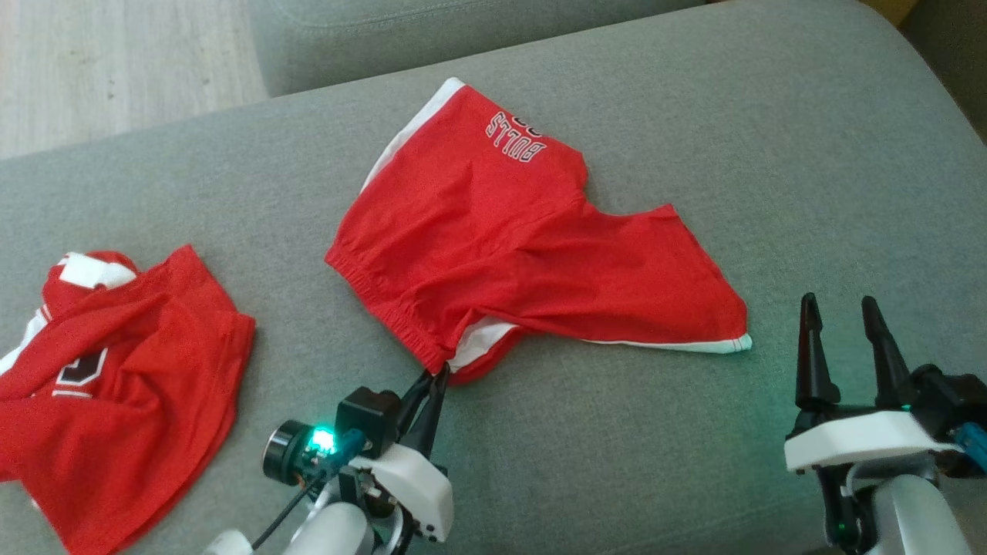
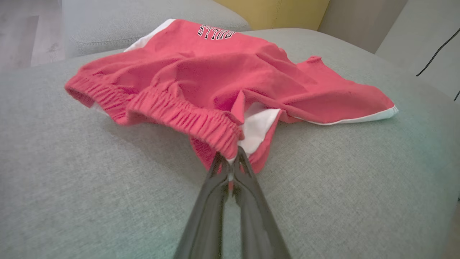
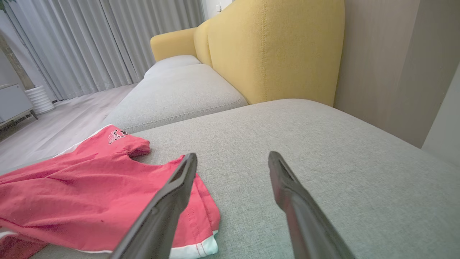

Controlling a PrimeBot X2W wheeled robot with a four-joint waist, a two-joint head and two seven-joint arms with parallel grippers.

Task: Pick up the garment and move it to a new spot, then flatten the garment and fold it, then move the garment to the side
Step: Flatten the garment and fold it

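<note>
1 jersey (image 1: 116, 362) in head view, left fingers (image 2: 210, 203) clamping shorts (image 2: 215, 79), right fingers (image 3: 169, 201) apart

Home liv. rm (sofa (image 3: 273, 54), curtains (image 3: 107, 39))

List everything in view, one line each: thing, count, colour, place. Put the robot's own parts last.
shorts: one, red with white trim and BULLS lettering, spread on the middle of the near cushion
jersey: one, red with white trim, crumpled on the same cushion to the robot's left, apart from the shorts
cushions: two, grey, one under the clothes, one beyond it
sofa back: one, yellow, behind the cushions
curtains: pale grey, far end of the room
floor: pale wood, beside the sofa
left tool: one, dark fingers, shut on the shorts' waistband corner
right tool: one, dark fingers, open, over bare cushion to the right of the shorts
</note>
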